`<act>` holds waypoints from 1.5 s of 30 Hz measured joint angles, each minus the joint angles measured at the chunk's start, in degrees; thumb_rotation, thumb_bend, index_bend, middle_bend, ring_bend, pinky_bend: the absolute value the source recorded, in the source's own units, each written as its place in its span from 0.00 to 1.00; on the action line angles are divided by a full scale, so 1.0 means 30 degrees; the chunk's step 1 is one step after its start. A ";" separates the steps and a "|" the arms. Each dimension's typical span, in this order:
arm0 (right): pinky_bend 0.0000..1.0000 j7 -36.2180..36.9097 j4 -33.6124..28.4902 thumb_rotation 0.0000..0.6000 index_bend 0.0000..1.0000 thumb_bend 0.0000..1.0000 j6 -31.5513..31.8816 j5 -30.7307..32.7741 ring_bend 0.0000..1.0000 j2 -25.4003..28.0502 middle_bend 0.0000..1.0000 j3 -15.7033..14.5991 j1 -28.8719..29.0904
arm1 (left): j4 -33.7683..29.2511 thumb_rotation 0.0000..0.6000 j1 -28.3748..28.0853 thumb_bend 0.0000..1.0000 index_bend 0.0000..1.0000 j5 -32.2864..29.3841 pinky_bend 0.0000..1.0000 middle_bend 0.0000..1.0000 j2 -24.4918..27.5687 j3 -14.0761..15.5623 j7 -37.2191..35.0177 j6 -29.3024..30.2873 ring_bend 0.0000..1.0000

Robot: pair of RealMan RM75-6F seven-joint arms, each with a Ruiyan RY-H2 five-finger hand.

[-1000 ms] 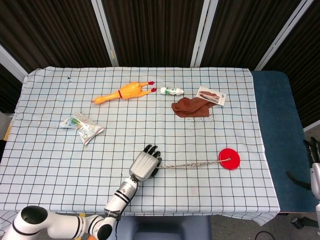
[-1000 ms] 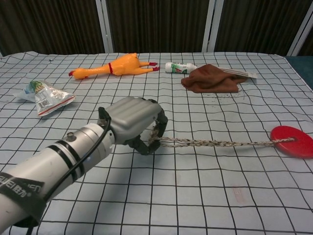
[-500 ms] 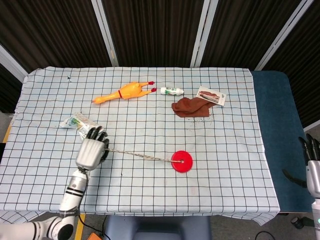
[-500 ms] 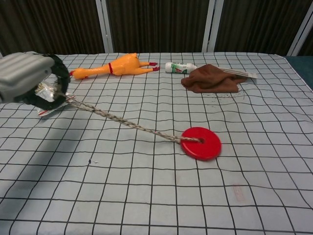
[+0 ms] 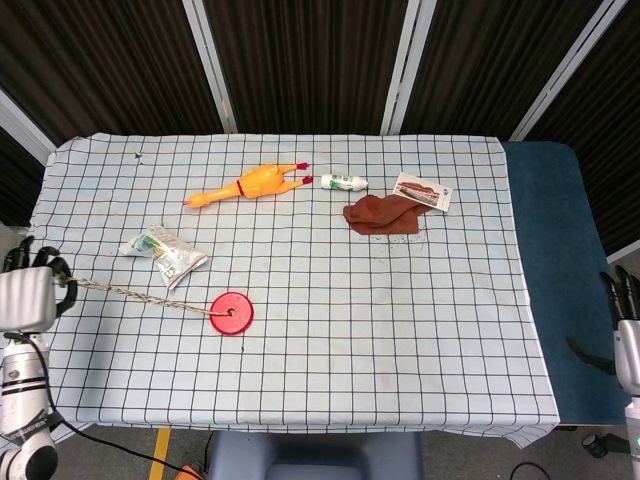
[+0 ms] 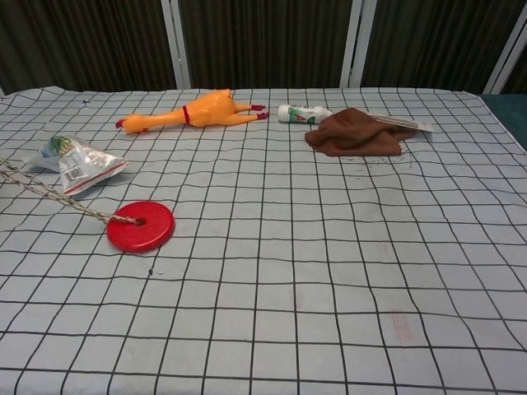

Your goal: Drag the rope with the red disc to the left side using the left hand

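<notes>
The red disc (image 5: 231, 313) lies flat on the checked cloth at the left front, also seen as the red disc (image 6: 140, 225) in the chest view. Its braided rope (image 5: 130, 294) runs taut from the disc to the left, and the rope (image 6: 49, 194) leaves the chest view at its left edge. My left hand (image 5: 30, 298) grips the rope's far end at the table's left edge, fingers curled around it. My right hand (image 5: 627, 327) hangs off the table at the far right, fingers straight and apart, holding nothing.
A crumpled snack packet (image 5: 165, 252) lies just behind the rope. Further back are a yellow rubber chicken (image 5: 250, 185), a small white bottle (image 5: 344, 182), a brown cloth (image 5: 382, 213) and a card (image 5: 422, 191). The table (image 5: 400, 330) drops away just left of my left hand.
My left hand has swept left from mid-table to the table's left edge, pulling the rope. The red disc slid left with it, from right of centre to the left front.
</notes>
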 measured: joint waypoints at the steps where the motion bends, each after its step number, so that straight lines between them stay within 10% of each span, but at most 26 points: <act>1: 0.00 -0.0005 0.0000 1.00 0.00 0.29 0.0010 0.0010 0.00 0.0017 0.00 -0.0009 -0.0019 | 0.0164 1.00 0.0156 0.77 0.91 -0.0085 0.20 0.30 0.0151 -0.0124 -0.0029 0.0131 0.08; 24: 0.00 0.0142 0.0234 1.00 0.00 0.29 -0.0091 0.0229 0.00 -0.0103 0.00 -0.0120 -0.0162 | 0.4653 1.00 -0.0098 0.77 0.90 0.0016 0.20 0.34 -0.2543 -0.3161 0.1144 0.3234 0.13; 33: 0.00 0.0220 0.0453 1.00 0.00 0.29 -0.0333 0.0239 0.00 -0.0352 0.00 -0.0193 -0.0073 | 0.3025 1.00 -0.0001 0.73 0.87 0.2154 0.21 0.32 -0.2289 -0.1437 -0.0834 0.0877 0.12; 35: 0.00 0.0250 0.0422 1.00 0.00 0.29 -0.0249 0.0219 0.00 -0.0311 0.00 -0.0166 -0.0090 | 0.2646 1.00 0.0025 0.62 0.67 0.2893 0.17 0.23 -0.2158 -0.0851 -0.1313 0.0313 0.08; 38: 0.00 0.0280 0.0381 1.00 0.00 0.29 -0.0185 0.0229 0.00 -0.0236 0.00 -0.0124 -0.0117 | 0.1879 1.00 -0.0010 0.37 0.06 0.3510 0.10 0.02 -0.1504 0.0023 -0.1953 -0.1214 0.00; 45: 0.00 0.0421 0.0486 1.00 0.00 0.29 -0.0269 0.0291 0.00 -0.0253 0.00 -0.0122 -0.0118 | -0.0317 1.00 -0.0102 0.29 0.00 0.4521 0.08 0.00 0.0620 0.1115 -0.4316 -0.4001 0.00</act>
